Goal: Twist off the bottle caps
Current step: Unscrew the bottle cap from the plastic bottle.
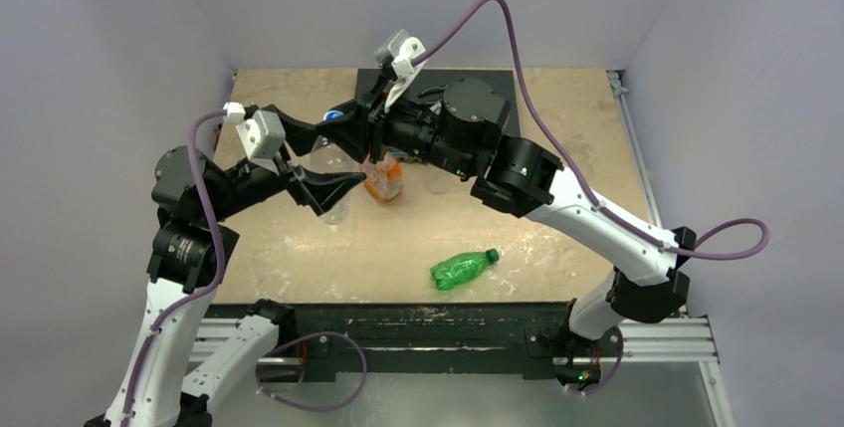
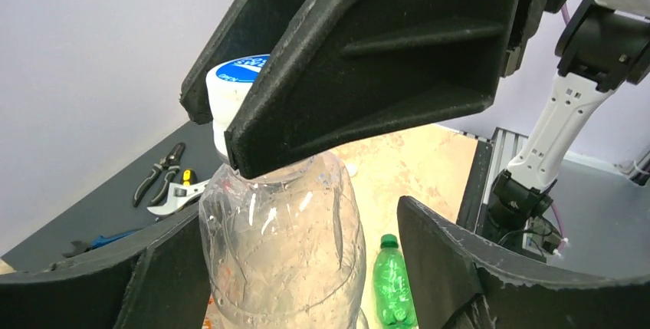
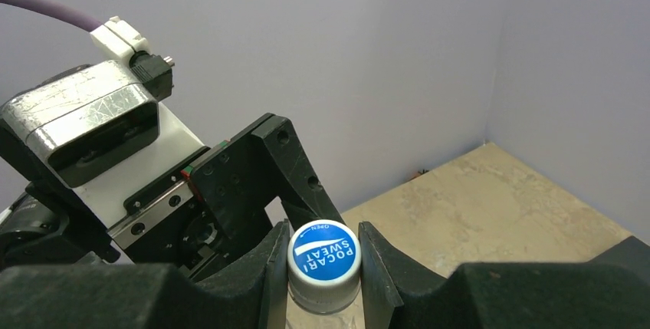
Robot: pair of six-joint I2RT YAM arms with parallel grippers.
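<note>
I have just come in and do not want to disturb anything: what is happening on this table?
The right gripper has its jaws shut on the white plastic cap with a blue top of a clear crinkled plastic bottle. The left gripper brackets the bottle's body, a gap showing on one side. The cap is still on. A green plastic bottle lies capped nearby.

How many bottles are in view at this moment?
3: a clear bottle upright between the left gripper fingers, an orange-labelled bottle lying on the table below it, and a green bottle lying apart on the near right. Another may be hidden under the right arm.
</note>
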